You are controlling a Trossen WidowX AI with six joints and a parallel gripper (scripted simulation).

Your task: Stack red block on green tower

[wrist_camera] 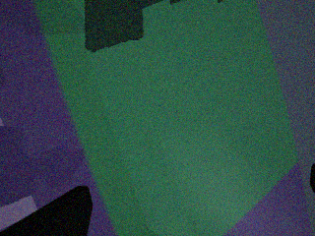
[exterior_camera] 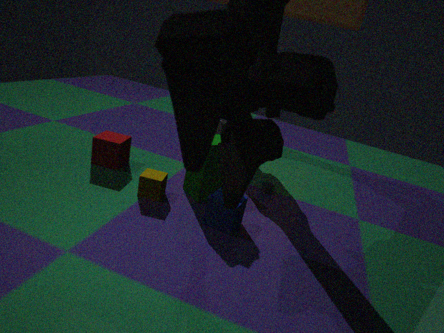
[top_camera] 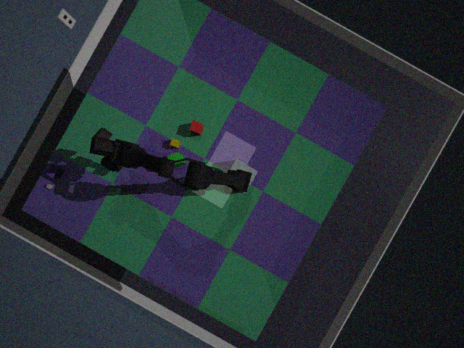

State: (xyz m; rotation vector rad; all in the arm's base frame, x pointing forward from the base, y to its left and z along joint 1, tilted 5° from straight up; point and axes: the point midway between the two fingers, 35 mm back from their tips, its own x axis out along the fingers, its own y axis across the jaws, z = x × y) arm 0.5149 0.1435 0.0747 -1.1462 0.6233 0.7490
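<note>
The red block [top_camera: 196,127] [exterior_camera: 112,152] sits upright on a green floor square, apart from the arm. The green tower [top_camera: 175,159] [exterior_camera: 206,177] shows only in part behind or under the dark arm; the visible part looks upright, and its top is mostly hidden. My gripper [wrist_camera: 201,186] is open and empty; one dark fingertip shows at the lower left and a sliver of the other at the right edge of the wrist view. Neither block nor tower shows there. In the top view the arm reaches left past the tower, and its fingers cannot be made out.
A small yellow block [top_camera: 175,143] [exterior_camera: 152,184] stands between the red block and the tower. A blue block [exterior_camera: 219,211] stands close to the tower, partly behind the arm. A pale box [top_camera: 250,169] is under the arm's base. A low wall borders the checkered floor.
</note>
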